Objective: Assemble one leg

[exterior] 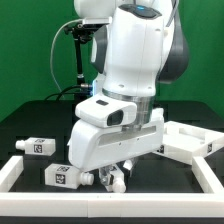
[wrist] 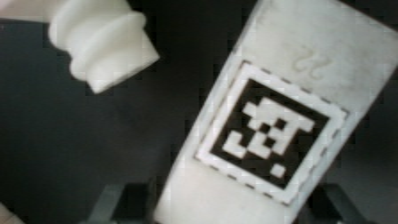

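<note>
In the wrist view a white leg (wrist: 267, 110) with a black-and-white tag runs up from between my fingers. Dark fingers (wrist: 125, 197) sit on both of its sides, and my gripper (wrist: 246, 200) is still closing on it. A second white part (wrist: 98, 45) with a ribbed end lies just beyond it. In the exterior view my gripper (exterior: 115, 181) is low over the table. A tagged white leg (exterior: 64, 177) lies at the exterior view's left of it. Another tagged leg (exterior: 40, 145) lies further back on the left.
A large flat white furniture panel (exterior: 190, 140) sits at the exterior view's right. A white three-sided frame (exterior: 15, 170) stands at the front of the black table. A dark camera stand (exterior: 78, 60) rises at the back, in front of a green backdrop.
</note>
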You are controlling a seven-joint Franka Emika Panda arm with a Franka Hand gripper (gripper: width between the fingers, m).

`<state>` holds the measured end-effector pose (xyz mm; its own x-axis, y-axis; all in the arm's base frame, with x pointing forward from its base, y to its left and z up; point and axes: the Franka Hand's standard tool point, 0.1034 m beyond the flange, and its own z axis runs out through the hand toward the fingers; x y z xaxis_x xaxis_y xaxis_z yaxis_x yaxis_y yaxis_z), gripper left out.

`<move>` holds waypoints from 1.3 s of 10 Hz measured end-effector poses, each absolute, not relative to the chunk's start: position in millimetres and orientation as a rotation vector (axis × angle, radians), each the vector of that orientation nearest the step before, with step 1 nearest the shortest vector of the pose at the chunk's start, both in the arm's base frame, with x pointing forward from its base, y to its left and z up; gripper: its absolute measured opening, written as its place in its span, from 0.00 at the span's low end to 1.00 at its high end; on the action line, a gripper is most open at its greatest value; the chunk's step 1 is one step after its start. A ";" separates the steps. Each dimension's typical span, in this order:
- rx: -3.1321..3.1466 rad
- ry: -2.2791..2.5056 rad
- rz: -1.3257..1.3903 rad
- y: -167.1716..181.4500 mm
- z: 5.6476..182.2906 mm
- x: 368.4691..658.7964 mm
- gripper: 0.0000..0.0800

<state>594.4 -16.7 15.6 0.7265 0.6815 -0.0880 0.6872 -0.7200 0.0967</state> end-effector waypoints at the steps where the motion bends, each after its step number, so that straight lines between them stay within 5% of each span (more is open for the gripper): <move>1: 2.804 1.116 -0.070 -16.6 15.6 594.4 0.41; 5: 2.786 1.154 -0.128 -26.6 46.5 578.7 0.41; 13: 2.753 1.240 -0.213 -50.9 43.4 556.9 0.41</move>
<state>556.9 -50.9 43.4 0.6556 0.7348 -0.1743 0.7508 -0.6588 0.0468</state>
